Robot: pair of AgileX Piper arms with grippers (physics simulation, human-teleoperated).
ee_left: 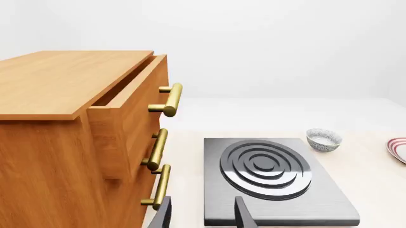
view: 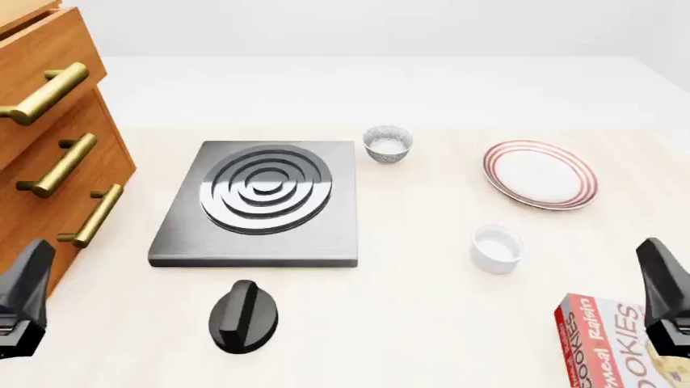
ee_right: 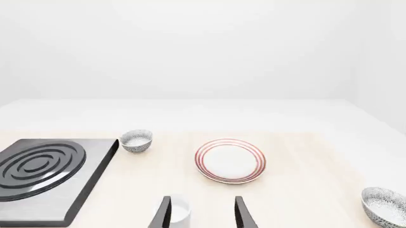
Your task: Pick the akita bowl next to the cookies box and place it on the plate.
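Observation:
Two patterned bowls show. One akita bowl (ee_right: 383, 205) sits at the edge of the right wrist view, to the right of the plate (ee_right: 229, 160), on the cookies box's side; the front view cuts it off. The other bowl (view: 387, 143) stands by the stove's far right corner. The red cookies box (view: 615, 343) lies at the front right, beside my right gripper (ee_right: 203, 216), which is open and holds nothing. The plate (view: 539, 174) is at the right middle. My left gripper (ee_left: 203, 216) is open and holds nothing, low at the front left near the cabinet.
A black stove plate (view: 258, 202) lies left of centre, with a black knob (view: 245, 315) in front of it. A plain white ramekin (view: 497, 248) stands between the plate and the cookies box. A wooden cabinet (view: 48, 162) with brass handles, top drawer ajar, fills the left.

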